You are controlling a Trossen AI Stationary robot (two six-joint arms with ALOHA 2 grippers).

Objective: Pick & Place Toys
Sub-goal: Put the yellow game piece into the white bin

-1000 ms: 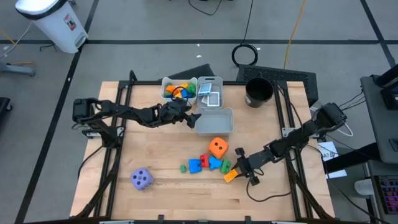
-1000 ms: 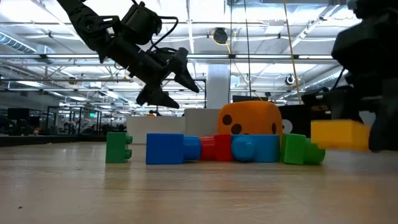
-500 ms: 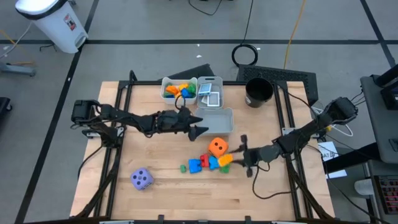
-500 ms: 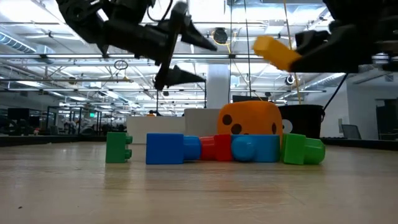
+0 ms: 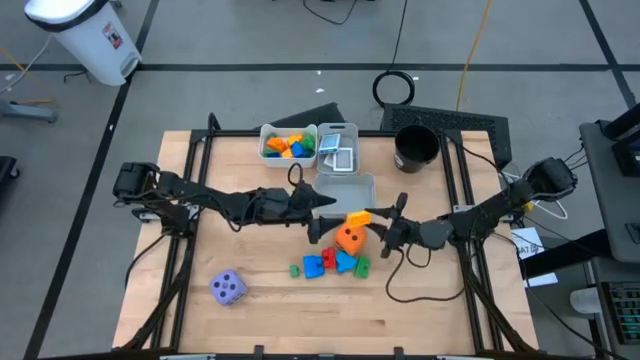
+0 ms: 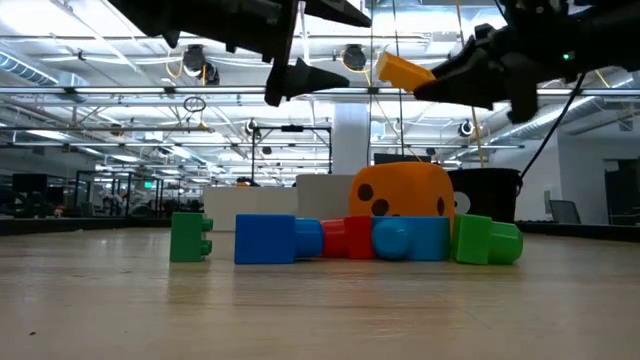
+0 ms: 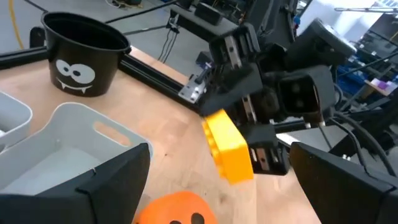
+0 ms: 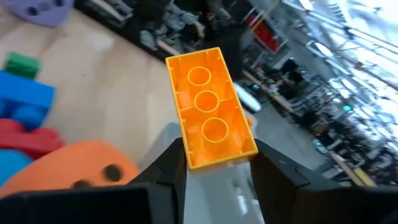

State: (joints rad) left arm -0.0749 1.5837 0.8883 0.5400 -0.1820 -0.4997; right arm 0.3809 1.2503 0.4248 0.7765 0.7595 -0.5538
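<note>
**Observer:** What do you have on the table, biggest things first?

**Operator:** I see the wooden table (image 5: 250, 320) with both arms stretched toward its middle. At the back edge sit a white bin (image 5: 272, 140) full of coloured blocks, a grey bin (image 5: 338, 130) with picture cards (image 5: 336, 152) in it, and a second grey bin (image 5: 350, 184) just in front of them. A black cup (image 5: 416, 148) stands to the right of the bins.

**Observer:** And the toys?

**Operator:** The orange die (image 5: 349, 238) rests mid-table, just in front of that nearer grey bin. The purple die (image 5: 228, 288) lies well apart, toward the front left. A row of small blocks (image 5: 330, 264) in green, blue and red lies just in front of the orange die.

**Observer:** The grippers?

**Operator:** My right gripper (image 5: 383, 229) is clamped on a yellow-orange block (image 5: 359, 217), held in the air above the orange die; the right wrist view shows its fingers pinching the block's hollow underside (image 8: 210, 107). My left gripper (image 5: 318, 215) hangs just beside it with its fingers spread wide and nothing between them, facing the held block (image 7: 227, 146).
</note>
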